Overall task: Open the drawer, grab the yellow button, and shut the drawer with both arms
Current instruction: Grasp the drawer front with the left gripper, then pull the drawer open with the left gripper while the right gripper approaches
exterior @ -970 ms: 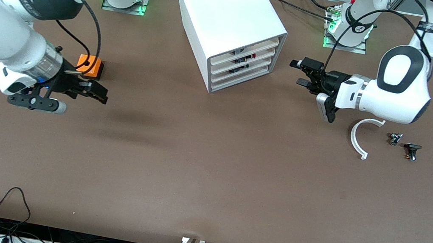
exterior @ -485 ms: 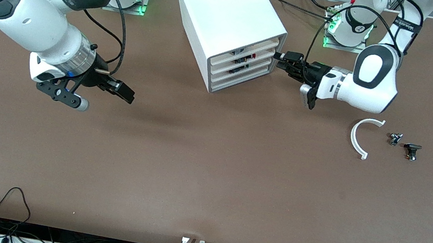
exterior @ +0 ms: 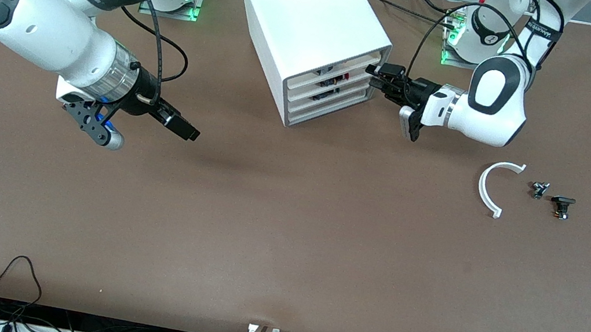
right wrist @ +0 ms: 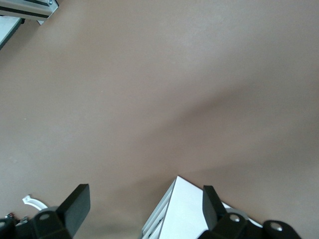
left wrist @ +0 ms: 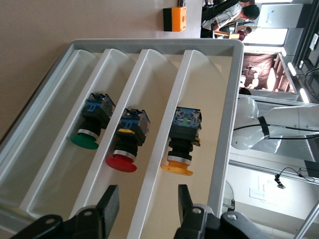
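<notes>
The white drawer cabinet (exterior: 311,22) stands at the table's back middle with its drawers (exterior: 336,87) pushed in. My left gripper (exterior: 374,76) is open, right in front of the upper drawer fronts. In the left wrist view (left wrist: 147,206) its jaws straddle the rail between two drawers. The button (left wrist: 180,149), with an orange-yellow cap on a dark body, lies in the drawer beside that rail. A red-capped button (left wrist: 125,144) and a green-capped one (left wrist: 89,128) lie in the neighbouring drawers. My right gripper (exterior: 188,132) is open and empty over bare table, toward the right arm's end of the cabinet (right wrist: 187,211).
A white curved piece (exterior: 488,186) and two small dark parts (exterior: 539,189) (exterior: 562,206) lie on the table toward the left arm's end. An orange box (left wrist: 175,18) shows in the left wrist view; the right arm hides it in the front view.
My left gripper has moved in to the drawer fronts. My right arm has swung toward the cabinet and now covers the orange box.
</notes>
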### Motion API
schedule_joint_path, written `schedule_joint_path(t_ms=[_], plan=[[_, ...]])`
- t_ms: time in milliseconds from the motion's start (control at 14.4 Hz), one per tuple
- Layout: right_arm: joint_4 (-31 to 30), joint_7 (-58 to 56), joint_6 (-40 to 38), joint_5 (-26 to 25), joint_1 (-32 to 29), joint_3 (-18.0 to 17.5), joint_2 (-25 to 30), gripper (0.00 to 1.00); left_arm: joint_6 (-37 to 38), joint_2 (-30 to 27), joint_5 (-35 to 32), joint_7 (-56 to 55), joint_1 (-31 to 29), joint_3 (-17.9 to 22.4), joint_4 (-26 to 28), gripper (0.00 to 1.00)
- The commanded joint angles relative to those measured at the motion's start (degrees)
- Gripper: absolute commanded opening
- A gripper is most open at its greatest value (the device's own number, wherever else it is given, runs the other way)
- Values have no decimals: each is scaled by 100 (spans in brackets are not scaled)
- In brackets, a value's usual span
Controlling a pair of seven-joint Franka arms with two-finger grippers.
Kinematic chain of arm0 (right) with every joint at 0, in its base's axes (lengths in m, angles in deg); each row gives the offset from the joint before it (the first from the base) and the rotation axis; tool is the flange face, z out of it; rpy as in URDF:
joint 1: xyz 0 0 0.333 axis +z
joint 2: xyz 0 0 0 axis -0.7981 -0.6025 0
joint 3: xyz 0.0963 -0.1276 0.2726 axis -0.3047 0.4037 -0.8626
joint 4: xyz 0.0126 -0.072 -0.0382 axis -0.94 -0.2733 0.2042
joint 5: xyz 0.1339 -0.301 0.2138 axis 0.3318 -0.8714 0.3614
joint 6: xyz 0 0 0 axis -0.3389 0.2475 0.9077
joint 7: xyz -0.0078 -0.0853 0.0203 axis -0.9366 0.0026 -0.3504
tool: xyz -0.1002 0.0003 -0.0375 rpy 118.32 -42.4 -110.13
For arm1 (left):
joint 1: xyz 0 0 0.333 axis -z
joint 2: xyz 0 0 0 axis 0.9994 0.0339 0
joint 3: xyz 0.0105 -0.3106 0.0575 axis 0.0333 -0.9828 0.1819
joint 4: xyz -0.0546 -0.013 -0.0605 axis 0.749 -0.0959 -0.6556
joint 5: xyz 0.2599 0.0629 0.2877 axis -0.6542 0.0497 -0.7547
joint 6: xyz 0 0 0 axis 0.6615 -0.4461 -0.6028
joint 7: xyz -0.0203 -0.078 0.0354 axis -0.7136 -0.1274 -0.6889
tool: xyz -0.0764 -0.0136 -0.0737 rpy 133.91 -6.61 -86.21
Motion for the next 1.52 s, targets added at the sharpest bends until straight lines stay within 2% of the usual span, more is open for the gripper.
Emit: schedule_joint_path(t_ms=[0,139,277,347,416,554,624,832,1109,1455], plan=[[116,65,-73,142,8,2,-111,100,-82,-55,439,449,-17,-212,271,55],[116,73,-65,150,26,2,-138,100,-82,42,553,731,1,-256,315,53],[116,65,-73,168,44,-7,-147,100,-100,59,571,741,10,-475,315,38],[116,65,-91,168,53,-16,-147,100,-91,86,563,750,-16,-502,315,36],[116,65,-108,168,70,-16,-155,100,-83,86,563,793,-43,-502,315,23],[116,82,-109,168,140,-16,-156,100,-91,252,563,811,-34,-502,298,11],[116,109,-109,168,236,-16,-156,100,-91,270,563,820,-52,-494,280,0],[116,109,-100,168,465,-16,-164,100,-82,305,466,759,-305,-441,88,0],[133,196,-30,185,711,-16,-208,100,-82,1016,-463,732,-876,-441,-649,0],[177,1891,787,98,1396,-7,-392,100,-56,1544,-923,671,-1247,-441,-1345,2]])
